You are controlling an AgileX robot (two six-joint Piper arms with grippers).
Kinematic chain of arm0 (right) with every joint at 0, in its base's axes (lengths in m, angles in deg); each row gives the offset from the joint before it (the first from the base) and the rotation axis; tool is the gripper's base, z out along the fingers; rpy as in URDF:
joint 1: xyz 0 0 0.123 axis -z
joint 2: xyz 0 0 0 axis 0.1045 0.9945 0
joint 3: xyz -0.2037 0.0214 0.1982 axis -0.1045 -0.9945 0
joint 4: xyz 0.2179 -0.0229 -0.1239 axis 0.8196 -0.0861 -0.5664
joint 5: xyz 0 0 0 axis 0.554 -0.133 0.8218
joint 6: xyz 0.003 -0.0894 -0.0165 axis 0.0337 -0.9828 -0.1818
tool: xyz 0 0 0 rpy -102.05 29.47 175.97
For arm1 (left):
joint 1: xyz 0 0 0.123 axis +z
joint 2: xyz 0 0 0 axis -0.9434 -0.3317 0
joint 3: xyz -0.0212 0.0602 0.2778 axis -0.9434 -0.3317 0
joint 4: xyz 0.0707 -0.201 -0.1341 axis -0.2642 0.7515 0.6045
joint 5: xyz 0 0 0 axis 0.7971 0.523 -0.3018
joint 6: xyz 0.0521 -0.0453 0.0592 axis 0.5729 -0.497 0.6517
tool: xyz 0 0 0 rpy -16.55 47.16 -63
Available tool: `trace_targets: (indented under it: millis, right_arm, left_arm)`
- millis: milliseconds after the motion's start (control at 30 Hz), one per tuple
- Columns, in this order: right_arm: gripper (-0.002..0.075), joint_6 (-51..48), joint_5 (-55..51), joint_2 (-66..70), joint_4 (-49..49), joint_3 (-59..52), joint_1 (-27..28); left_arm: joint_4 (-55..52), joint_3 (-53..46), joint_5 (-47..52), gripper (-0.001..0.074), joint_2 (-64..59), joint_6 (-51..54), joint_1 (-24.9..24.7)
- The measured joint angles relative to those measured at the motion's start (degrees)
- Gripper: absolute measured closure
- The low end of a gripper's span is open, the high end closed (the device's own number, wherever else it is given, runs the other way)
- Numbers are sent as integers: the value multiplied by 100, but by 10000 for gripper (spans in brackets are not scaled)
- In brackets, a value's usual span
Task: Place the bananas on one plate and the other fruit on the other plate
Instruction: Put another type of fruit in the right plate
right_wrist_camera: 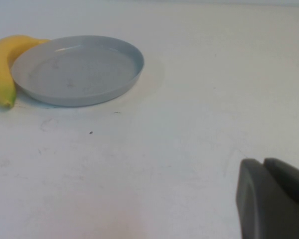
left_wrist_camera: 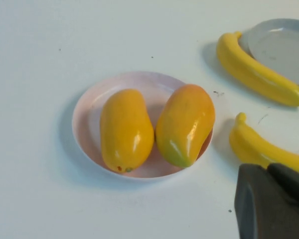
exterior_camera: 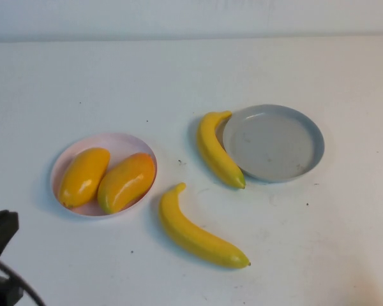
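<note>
Both mango-like fruits (exterior_camera: 105,178) already lie side by side on the pink plate (exterior_camera: 124,143), so the coming move turns on the two bananas, both on the tabletop (exterior_camera: 64,83). One banana (exterior_camera: 217,152) hugs the grey-blue plate's (exterior_camera: 309,131) left rim; the other banana (exterior_camera: 196,231) lies diagonally nearer the robot, between the plates. The left gripper (left_wrist_camera: 271,201), jaws shut and empty, sits high at the near left; the right gripper (right_wrist_camera: 274,199), also shut and empty, hangs to the near right of the grey plate

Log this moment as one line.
mangoes: on pink plate | bananas: on table | grey plate: empty | left tool: shut | right tool: shut
</note>
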Motion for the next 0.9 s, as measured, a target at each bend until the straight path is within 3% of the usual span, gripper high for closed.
trace_targets:
  millis: [400,500,700,900]
  right_arm:
    - [743,0,0,0,0,0,0]
    - [743,0,0,0,0,0,0]
    - [743,0,0,0,0,0,0]
    - [743,0,0,0,0,0,0]
  left_arm:
    - [-588,-554,747,735,1732,-22,0]
    - [-699,-830,173,735,1870,-22,0]
    - [-956,-1966,-2014,735,2436,-11,151]
    - [-501,-2736,-2690,735,3021,109,1254]
